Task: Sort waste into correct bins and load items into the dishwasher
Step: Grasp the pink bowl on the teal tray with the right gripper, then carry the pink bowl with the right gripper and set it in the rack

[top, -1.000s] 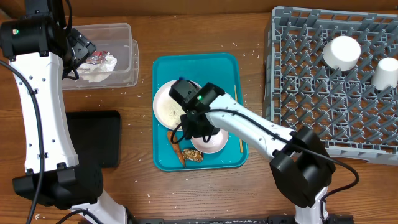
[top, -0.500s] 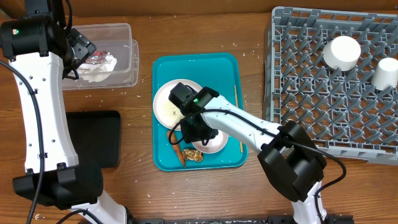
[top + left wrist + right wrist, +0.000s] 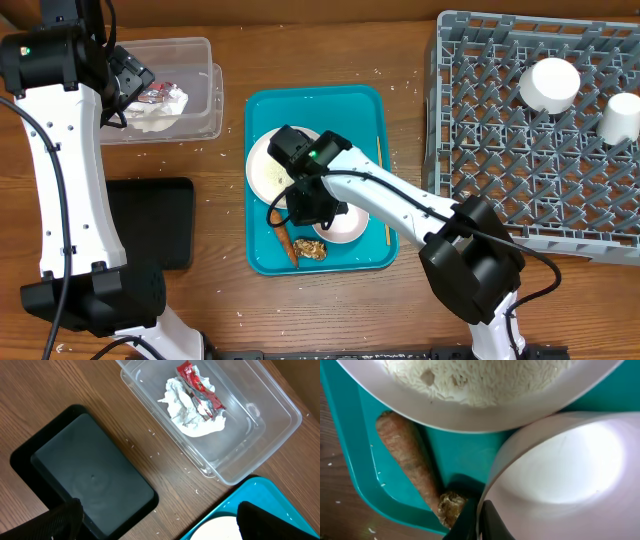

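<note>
Right gripper (image 3: 479,519) down over the teal tray (image 3: 310,105), fingers drawn close on the near rim of the pale pink bowl (image 3: 560,460), one inside the wall and one outside; reads as clamped on that rim. The bowl sits upright and empty at the tray's near right. It looks to touch the edge of the white plate (image 3: 480,390), which carries a spread of rice grains. Orange-brown carrot (image 3: 407,460) lies on the tray floor just left of the fingers, with the brown food lump (image 3: 451,505) at its lower end, just beside the outer finger. Judged handling: the bowl is small, light and rigid, with a smooth glossy wall, likely slippery. The rim is the only purchase, so expect it to swing or slip in a thin pinch if tilted fast. It looks like hard plastic or ceramic; cannot tell which. Grey dish rack (image 3: 500,130) stands well apart to the right. Left gripper (image 3: 160,517) hangs with fingers wide apart, holding nothing, by the clear tub (image 3: 260,420).
</note>
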Available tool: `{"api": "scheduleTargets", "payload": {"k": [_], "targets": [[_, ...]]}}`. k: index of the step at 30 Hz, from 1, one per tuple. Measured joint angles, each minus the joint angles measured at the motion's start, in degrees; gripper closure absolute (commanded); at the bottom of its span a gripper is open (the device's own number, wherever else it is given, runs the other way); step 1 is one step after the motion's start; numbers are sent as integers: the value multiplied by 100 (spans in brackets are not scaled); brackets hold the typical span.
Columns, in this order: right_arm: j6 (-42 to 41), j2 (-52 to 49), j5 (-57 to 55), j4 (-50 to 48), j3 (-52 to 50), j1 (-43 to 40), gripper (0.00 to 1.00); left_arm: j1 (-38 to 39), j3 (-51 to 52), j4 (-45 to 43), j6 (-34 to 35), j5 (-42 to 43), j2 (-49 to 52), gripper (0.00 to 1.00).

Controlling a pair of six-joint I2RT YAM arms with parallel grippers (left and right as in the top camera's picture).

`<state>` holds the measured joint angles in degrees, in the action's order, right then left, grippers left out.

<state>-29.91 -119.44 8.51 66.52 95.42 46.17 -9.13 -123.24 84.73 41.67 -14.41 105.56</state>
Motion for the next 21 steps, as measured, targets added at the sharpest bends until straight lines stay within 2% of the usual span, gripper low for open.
{"api": "scheduleTargets", "payload": {"k": [5,9,10,13,15,19,20,21], "targets": [[114,0,-44,651,446,-199,96,0,0,0,0,0,0,0],[149,96,-708,1641,1322,-914,96,0,0,0,0,0,0,0],[179,234,-927,1965,1683,-1364,96,0,0,-2,0,0,0,0],[404,785,-1189,2057,2100,-2413,96,0,0,2,0,-2,0,0],[785,1318,-1121,1926,2208,-3539,96,0,0,0,0,0,0,0],[1847,1646,376,1565,2249,-5331,96,0,0,-2,2,0,0,0],[2358,1637,1316,1132,2122,-6192,96,0,0,0,0,0,0,0],[2520,1637,1663,984,2026,-6417,96,0,0,0,0,0,0,0]]}}
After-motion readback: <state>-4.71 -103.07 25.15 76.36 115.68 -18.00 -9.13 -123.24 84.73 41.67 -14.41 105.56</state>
